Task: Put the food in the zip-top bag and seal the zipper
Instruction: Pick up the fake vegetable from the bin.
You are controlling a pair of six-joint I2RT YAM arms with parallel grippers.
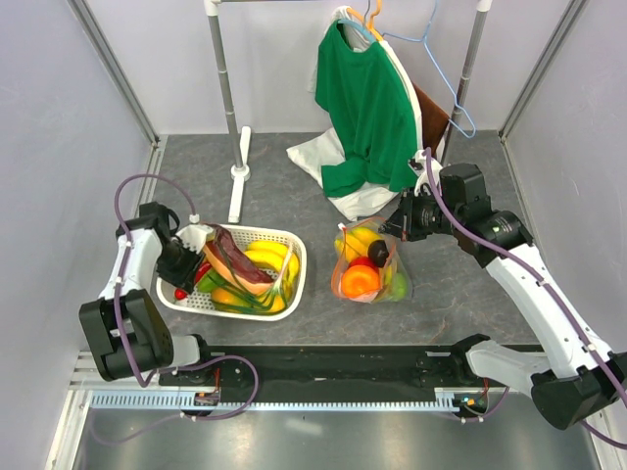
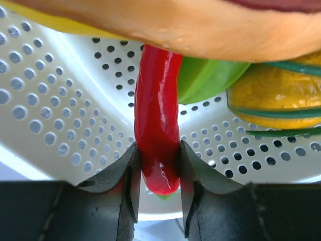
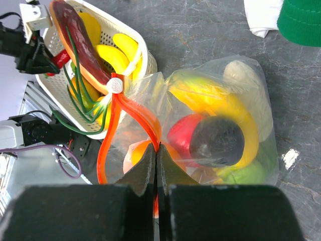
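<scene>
With the clear plastic zip-top bag (image 3: 261,108) part-filled on the bench (image 1: 323,176), the right gripper's (image 3: 156,160) jaws pinched its unsealed orange-red zipper strip (image 3: 125,108) while the left gripper's (image 2: 157,175) jaws clamped a glossy red pepper (image 2: 156,115) in the white perforated basket (image 2: 50,125).

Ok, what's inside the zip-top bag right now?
Through the clear zip-top bag: yellow banana, red apple, orange, dark round piece, green lime, white radish. Whatever lies beneath them is covered.

L arm (image 1: 125,269) jaws clamped; R arm (image 1: 534,279) jaws pinched
</scene>
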